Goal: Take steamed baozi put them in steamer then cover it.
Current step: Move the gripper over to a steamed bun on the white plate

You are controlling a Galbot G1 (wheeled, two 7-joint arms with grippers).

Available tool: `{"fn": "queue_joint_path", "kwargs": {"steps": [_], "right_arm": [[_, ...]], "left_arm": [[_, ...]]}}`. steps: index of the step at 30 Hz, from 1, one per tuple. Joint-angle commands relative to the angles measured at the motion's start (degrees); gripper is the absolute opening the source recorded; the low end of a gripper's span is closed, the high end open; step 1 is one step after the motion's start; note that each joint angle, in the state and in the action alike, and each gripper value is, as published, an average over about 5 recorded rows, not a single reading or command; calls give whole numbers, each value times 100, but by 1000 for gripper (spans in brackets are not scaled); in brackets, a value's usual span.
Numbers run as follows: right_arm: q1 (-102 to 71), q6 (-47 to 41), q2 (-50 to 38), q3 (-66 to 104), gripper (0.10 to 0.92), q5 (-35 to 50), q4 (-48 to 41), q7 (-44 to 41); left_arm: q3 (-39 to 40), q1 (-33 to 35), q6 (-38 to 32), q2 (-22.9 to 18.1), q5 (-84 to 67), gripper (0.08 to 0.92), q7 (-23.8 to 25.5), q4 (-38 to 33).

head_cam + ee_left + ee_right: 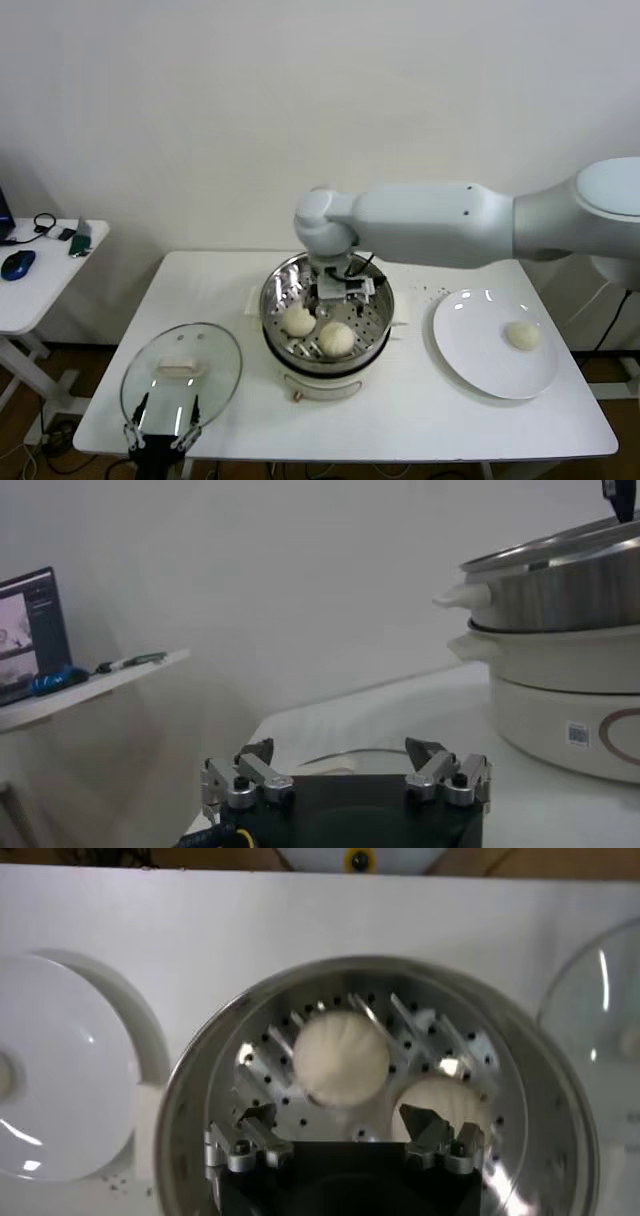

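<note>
The steel steamer [372, 318] sits on its cream pot base [325, 384] at the table's middle. Two baozi [298, 321] [337, 339] lie in it, side by side; the right wrist view shows them too [343, 1058] [450, 1103]. A third baozi [523, 335] lies on the white plate [480, 350] to the right. A fourth does not show. My right gripper [345, 290] hangs open and empty just above the steamer's back part [343, 1123]. The glass cover [215, 365] lies flat on the table at front left. My left gripper [160, 432] is open at its near edge [345, 765].
A side table [40, 290] with a blue mouse [17, 264] stands at far left. The table's front edge [400, 450] runs just below the pot. In the left wrist view the steamer [570, 580] rises to one side of the gripper.
</note>
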Motion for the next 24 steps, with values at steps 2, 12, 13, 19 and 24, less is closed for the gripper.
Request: {"fn": "queue_joint_path", "kwargs": {"steps": [2,12,13,19,24], "right_arm": [[628,-1866,-1749,-493,823,1939,-235,572],[125,-2836,-3433,-371,823,2682,-820,617],[-38,-2834,-3582,-235,823,2522,-846,606],[-1377,-2680,-4143,881,823,1379,-1157,506],[-2320,-2452,-4142,1862,823,864,-1796,401]], "left_arm": [[10,3,-20,53,-59,823,-2,-12],[43,6,-11,80,-128,823,4,-51],[42,5,-6,80,-132,823,5,-61],[38,13,12,50,-137,823,10,-107],[34,45,33,27,-96,823,15,-139]]}}
